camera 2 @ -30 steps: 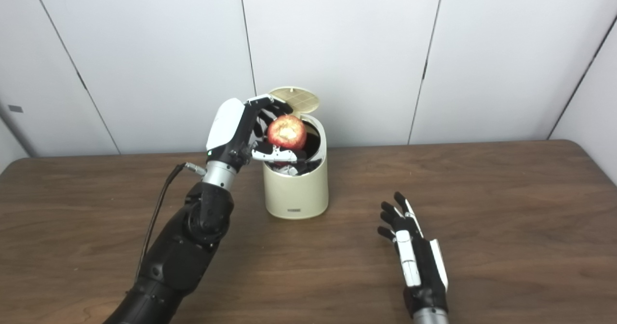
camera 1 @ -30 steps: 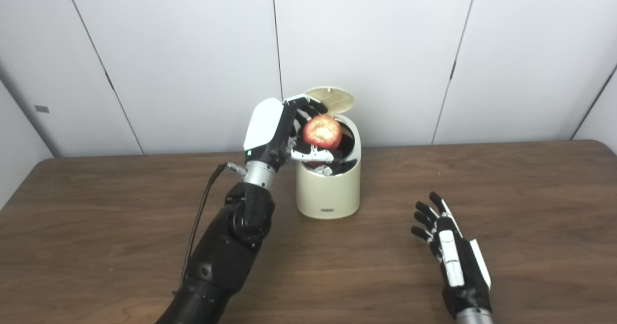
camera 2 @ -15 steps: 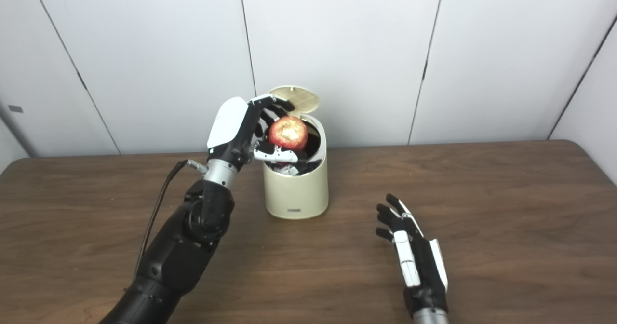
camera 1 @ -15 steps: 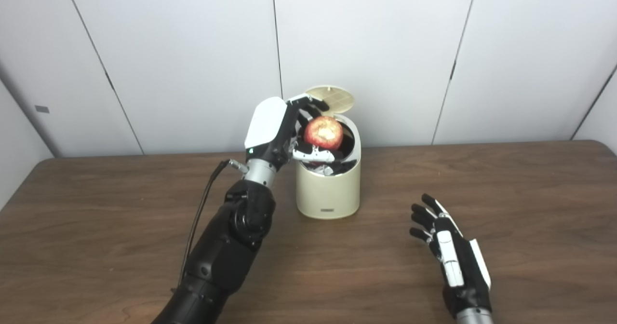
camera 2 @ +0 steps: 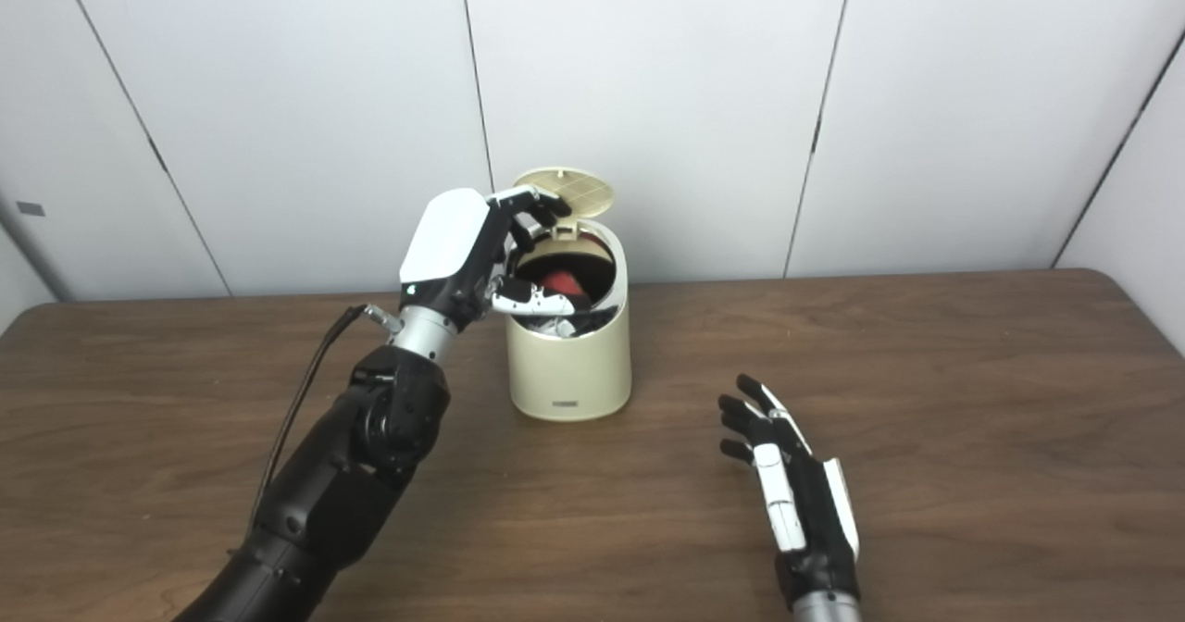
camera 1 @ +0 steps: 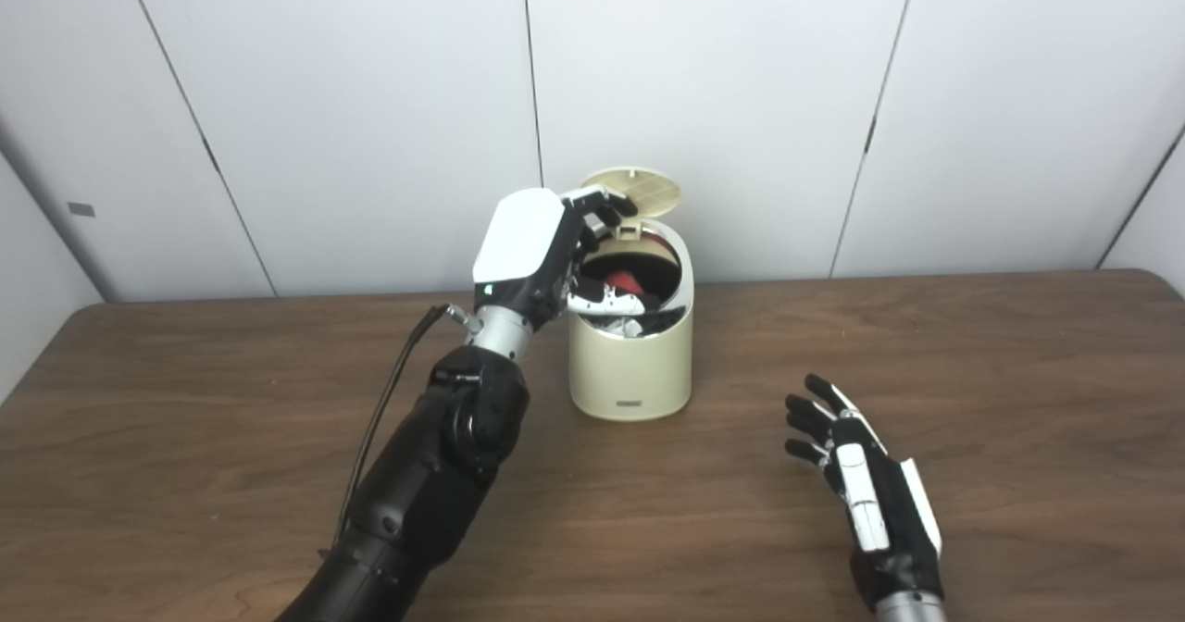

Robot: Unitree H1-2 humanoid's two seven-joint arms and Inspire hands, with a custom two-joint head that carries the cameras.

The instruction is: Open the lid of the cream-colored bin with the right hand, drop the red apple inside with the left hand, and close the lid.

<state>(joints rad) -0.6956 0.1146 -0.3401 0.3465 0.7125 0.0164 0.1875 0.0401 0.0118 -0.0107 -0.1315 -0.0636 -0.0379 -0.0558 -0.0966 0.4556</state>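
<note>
Apple [camera 1: 628,282] has dropped out of the left robot hand [camera 1: 555,252], now empty with fingers spread over the bin [camera 1: 632,363], lid [camera 1: 631,191] still up, right robot hand [camera 1: 866,492] waiting open above the bench [camera 1: 1018,372].

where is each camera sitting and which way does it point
Left eye view: on the head, looking down and forward over the table at the bin near the back wall; both arms enter from the bottom edge, the left hand at the bin's mouth, the right hand low over the table.
Right eye view: beside it, a little to the right, facing the same way; the bin sits further left in the picture.
Shared: the open lid, the apple inside the bin, both hands.
</note>
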